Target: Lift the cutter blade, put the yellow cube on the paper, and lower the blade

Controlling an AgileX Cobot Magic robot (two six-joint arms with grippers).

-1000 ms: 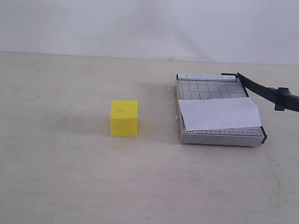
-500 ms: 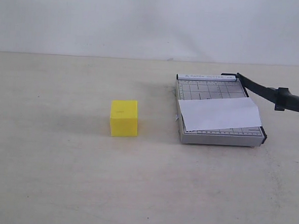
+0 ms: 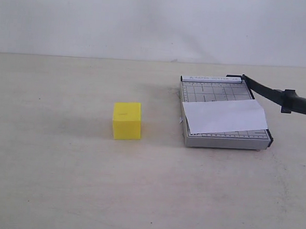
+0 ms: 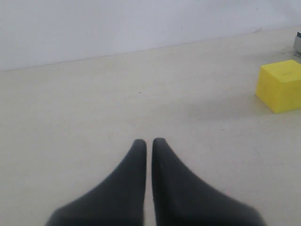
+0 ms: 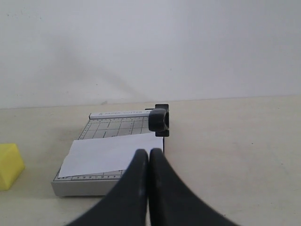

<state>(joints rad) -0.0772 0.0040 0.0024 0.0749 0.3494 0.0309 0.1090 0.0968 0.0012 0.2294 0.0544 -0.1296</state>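
The yellow cube [image 3: 127, 120] stands on the tabletop, left of the grey gridded trimmer [image 3: 211, 89]. The white paper [image 3: 225, 117] lies across the trimmer's near half. The black cutter blade [image 3: 271, 93] is lifted off the base, its thick handle [image 3: 300, 104] out past the trimmer's right side. My left gripper [image 4: 149, 141] is shut with nothing in it, well short of the cube [image 4: 281, 85]. My right gripper [image 5: 149, 151] is shut and empty, in front of the paper [image 5: 110, 153] and the handle's end [image 5: 158, 121]. Neither gripper shows in the exterior view.
A pale beige tabletop [image 3: 60, 181] runs back to a white wall [image 3: 96, 17]. A corner of the trimmer [image 4: 297, 42] shows at the edge of the left wrist view.
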